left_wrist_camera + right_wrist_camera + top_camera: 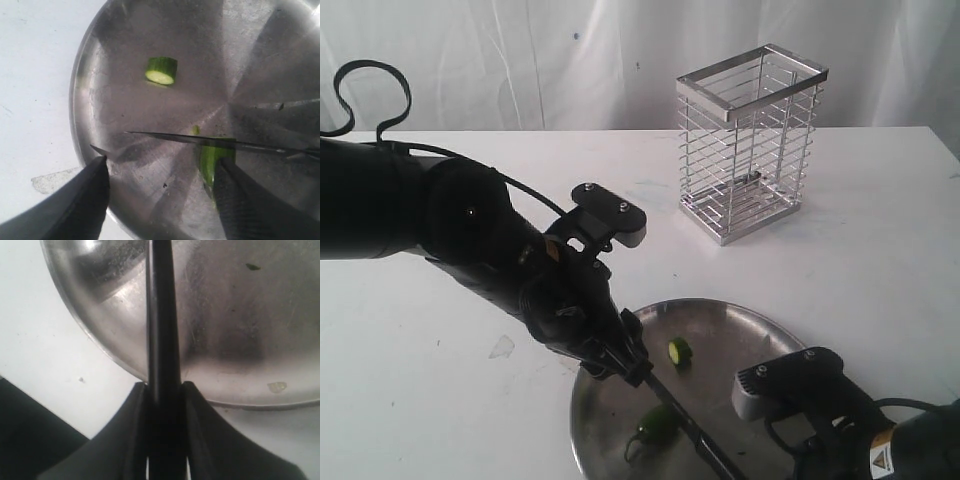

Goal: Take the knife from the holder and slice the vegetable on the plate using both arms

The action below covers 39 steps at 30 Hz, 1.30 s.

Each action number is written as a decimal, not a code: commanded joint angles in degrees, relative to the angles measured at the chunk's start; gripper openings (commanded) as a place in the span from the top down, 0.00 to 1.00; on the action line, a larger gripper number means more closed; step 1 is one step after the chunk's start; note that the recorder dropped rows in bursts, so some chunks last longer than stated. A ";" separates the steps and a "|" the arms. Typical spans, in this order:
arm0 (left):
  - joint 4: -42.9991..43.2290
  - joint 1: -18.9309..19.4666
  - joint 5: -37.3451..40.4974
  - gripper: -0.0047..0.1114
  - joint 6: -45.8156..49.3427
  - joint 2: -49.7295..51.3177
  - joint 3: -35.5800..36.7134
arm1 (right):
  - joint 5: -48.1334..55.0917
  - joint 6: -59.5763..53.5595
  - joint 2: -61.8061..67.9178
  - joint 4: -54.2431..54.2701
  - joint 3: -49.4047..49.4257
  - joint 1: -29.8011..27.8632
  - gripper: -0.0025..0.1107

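**Mid-cut: knife blade crossing the vegetable on the plate**

Now you are looking at both arms working low over the plate (740,330), which is sitting on the white table (440,400) in front of the holder (750,140). The holder is standing upright, well apart from the plate, toward the back of the table.

Your right gripper (164,390) is clamping the knife (162,315): in the right wrist view its two fingers are pressing on either side of the black handle, which is running out over the plate's rim. In the exterior view the knife is lying as a dark diagonal line across the near part of the plate.

Your left gripper (160,170) is standing with its fingers (85,200) apart. In the left wrist view one finger is sitting over the plate's edge, and the other is hovering above the vegetable (214,160). The thin blade is passing across the top of the vegetable, between the fingers' tips.

A cut slice (161,70) is lying on the plate, apart from the vegetable, its pale cut face showing. A small green fleck is lying just beside the blade.
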 commanded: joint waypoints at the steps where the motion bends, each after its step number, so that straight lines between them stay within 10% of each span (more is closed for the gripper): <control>1: -2.42 -0.05 0.47 0.41 0.45 -0.13 0.49 | -1.03 -0.75 0.52 0.11 -0.06 0.06 0.98; 39: -3.89 -2.70 -5.22 0.41 2.31 5.50 0.49 | -1.19 -2.78 4.03 0.10 0.14 0.06 0.98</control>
